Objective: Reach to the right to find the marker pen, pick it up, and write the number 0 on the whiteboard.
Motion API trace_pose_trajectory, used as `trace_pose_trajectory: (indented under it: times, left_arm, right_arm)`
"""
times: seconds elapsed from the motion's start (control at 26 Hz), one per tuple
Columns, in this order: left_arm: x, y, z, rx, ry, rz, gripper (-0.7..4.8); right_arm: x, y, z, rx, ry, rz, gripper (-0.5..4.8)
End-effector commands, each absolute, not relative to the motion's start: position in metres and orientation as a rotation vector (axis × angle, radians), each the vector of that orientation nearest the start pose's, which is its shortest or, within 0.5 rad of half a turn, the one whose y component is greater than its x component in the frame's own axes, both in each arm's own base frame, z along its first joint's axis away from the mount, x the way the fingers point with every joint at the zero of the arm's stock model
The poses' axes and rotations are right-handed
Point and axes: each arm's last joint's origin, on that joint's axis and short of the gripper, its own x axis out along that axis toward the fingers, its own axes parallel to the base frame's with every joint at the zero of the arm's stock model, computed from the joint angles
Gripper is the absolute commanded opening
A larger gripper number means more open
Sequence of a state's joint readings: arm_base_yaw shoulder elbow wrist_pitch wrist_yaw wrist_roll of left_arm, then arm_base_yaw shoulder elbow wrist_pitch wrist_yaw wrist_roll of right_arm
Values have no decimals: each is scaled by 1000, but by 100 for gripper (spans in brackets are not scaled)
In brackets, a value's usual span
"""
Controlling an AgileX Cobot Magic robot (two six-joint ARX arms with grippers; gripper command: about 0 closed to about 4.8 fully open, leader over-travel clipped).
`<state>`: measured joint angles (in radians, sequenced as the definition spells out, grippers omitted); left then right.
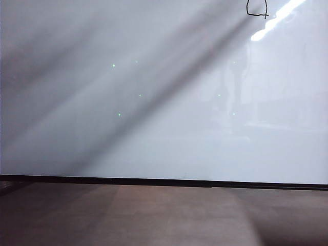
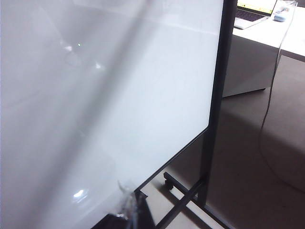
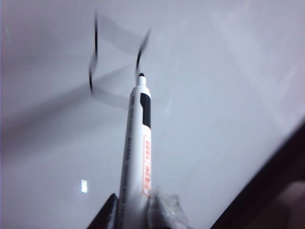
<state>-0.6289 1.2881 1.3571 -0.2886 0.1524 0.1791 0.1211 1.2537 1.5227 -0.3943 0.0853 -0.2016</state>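
one drawn loop, the number 0 (image 1: 257, 8), sits at the far upper right of the whiteboard (image 1: 164, 102), cut off by the exterior view's top edge. the right gripper (image 3: 133, 212) clamps the marker pen (image 3: 137, 152), tip near the smeared strokes but apparently off the board. the left gripper (image 2: 126, 210) shows only a wrapped fingertip low by the board; i cannot tell its opening. risk: a late brush of the tip could add a stray line, or the pen could slip.

The whiteboard (image 1: 154, 102) is showing pale grey-white, streaked with darker diagonal shadow bands — the number 0 (image 1: 257, 8) is showing thin black, and the marker pen (image 3: 137, 152) is gleaming white, black-tipped, with orange print.
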Motion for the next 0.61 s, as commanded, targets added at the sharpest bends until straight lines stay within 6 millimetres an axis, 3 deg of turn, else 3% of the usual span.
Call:
trace_pose_trajectory:
  times: [0.04,0.35,0.61]
  left_arm:
    - [223,-167,420,216,88,-794,-6]
    - [221,-170,427,169,22,-884,-6]
    - [218,-170,424,132,75,-910,-6]
  right_arm:
    - [207,23,495,-151,-29,28,-2]
    - [123,7,522,-157,-184,-165,-2]
    - [78,-1,514,-182,-289,-236,-2]
